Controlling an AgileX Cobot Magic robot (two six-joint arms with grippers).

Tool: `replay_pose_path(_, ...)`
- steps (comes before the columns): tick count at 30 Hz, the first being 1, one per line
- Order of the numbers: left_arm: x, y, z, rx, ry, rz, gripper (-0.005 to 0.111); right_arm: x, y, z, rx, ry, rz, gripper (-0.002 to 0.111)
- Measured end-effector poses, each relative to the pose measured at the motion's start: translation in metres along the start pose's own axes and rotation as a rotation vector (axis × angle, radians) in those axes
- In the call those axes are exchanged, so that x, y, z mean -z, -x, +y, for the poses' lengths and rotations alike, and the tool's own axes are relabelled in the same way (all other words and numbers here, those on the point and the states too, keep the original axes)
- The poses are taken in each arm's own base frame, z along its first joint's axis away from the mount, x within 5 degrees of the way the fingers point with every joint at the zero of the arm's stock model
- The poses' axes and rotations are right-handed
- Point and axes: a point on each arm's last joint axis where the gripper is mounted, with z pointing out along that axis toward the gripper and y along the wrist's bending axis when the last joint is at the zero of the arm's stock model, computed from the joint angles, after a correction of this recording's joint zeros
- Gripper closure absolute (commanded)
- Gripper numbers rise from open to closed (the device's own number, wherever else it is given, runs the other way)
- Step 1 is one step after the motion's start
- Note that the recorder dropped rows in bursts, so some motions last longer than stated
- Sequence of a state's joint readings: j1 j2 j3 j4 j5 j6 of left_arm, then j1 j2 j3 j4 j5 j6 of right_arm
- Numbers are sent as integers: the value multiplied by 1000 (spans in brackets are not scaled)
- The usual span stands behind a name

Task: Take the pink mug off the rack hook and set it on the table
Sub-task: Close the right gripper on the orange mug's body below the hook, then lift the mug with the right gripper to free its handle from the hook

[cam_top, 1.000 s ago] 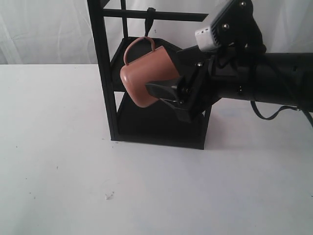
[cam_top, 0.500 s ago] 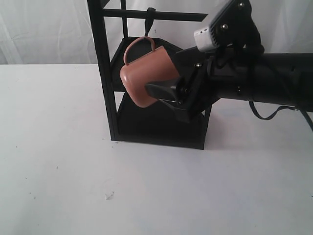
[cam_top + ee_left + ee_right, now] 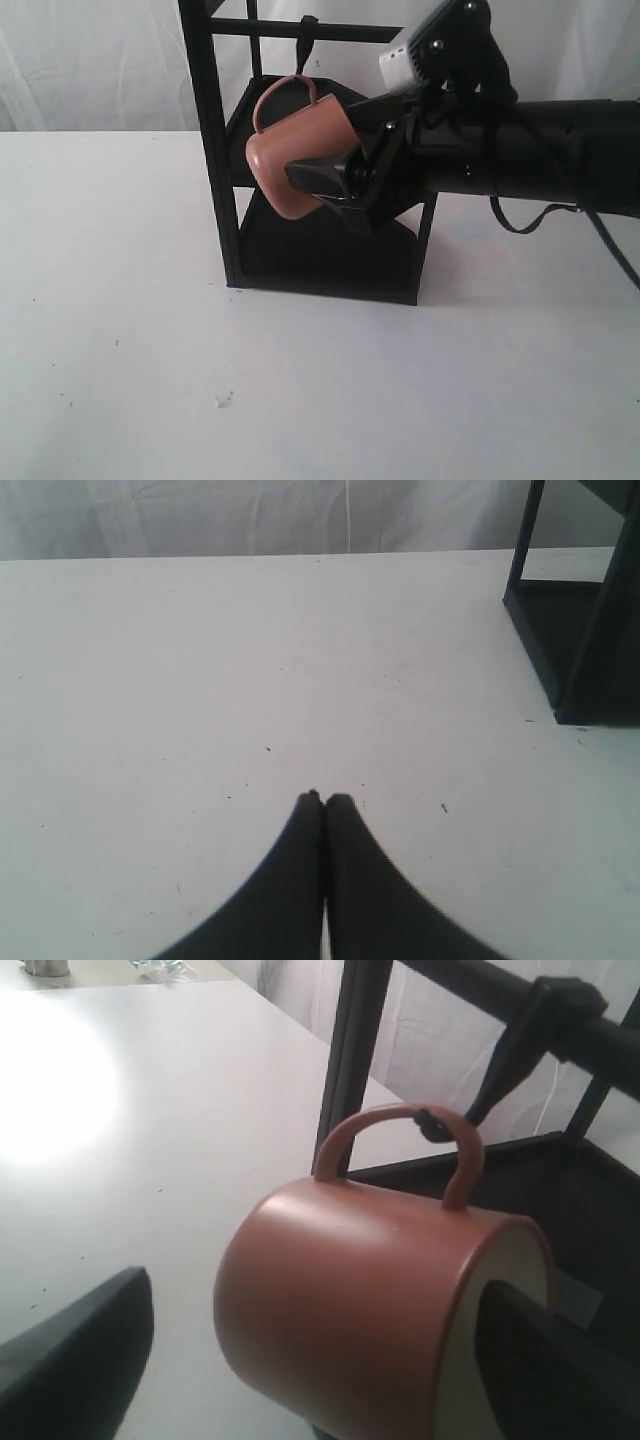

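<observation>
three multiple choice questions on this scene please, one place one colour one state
1. Where is the salmon-pink cylindrical mug?
A. standing upright on its base
B. hanging by its loop handle on the slim dark hook of the black metal rack
C. lying on the rack's bottom shelf

2. What colour is the mug's inside?
A. cream-white
B. black
C. blue

3. How is the left gripper?
A. shut, empty
B. wide open
C. shut on the mug

Answers: 1 B, the handle loops over the hook; 2 A, the pale interior shows at the mouth; 3 A, its fingertips meet with nothing between.
</observation>
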State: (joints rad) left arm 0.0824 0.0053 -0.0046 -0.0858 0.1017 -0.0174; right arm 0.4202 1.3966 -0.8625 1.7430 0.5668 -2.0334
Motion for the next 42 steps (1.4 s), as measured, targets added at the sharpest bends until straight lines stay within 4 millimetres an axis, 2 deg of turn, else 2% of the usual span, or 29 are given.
replay_pose_path(11,0,0,0,0,0,0,107,-5,-1,8,-58,77,-14,27)
replay_pose_path(18,0,0,0,0,0,0,107,-18,-9,16,-66,109,23,28)
replay_pose_path(30,0,0,0,0,0,0,107,-22,-5,13,-59,96,20,30)
replay_pose_path(35,0,0,0,0,0,0,107,-30,-11,14,-68,110,42,30)
replay_pose_path(42,0,0,0,0,0,0,107,-39,-5,14,-55,116,33,30)
